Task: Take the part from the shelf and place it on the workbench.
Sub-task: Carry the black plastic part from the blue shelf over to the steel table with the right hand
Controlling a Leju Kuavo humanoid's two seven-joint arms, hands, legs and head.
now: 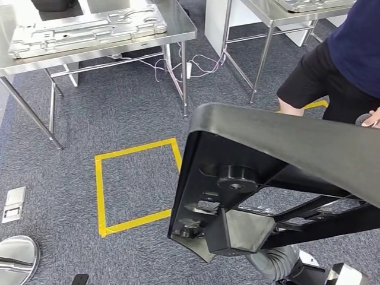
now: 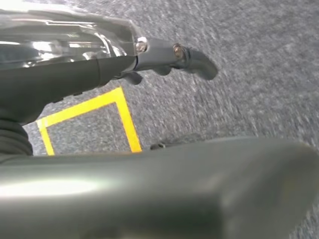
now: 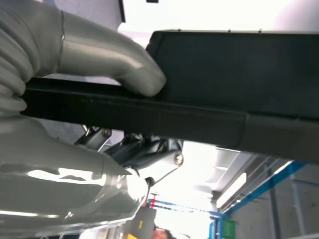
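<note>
Grey carpet (image 1: 134, 113) beneath black part (image 1: 269, 172) in right robot hand (image 3: 112, 74).

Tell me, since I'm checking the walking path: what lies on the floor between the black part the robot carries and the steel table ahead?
In the head view, grey carpet with a yellow tape square lies between the black part and the steel table.

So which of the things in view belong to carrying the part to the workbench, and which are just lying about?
Part of the job:
- black part, carried
- right hand, gripping the part's edge
- steel workbench, a likely drop-off

Just lying about:
- yellow tape square on the carpet
- metal panel on the workbench
- cables beneath it
- person standing nearby
- floor socket plate
</note>
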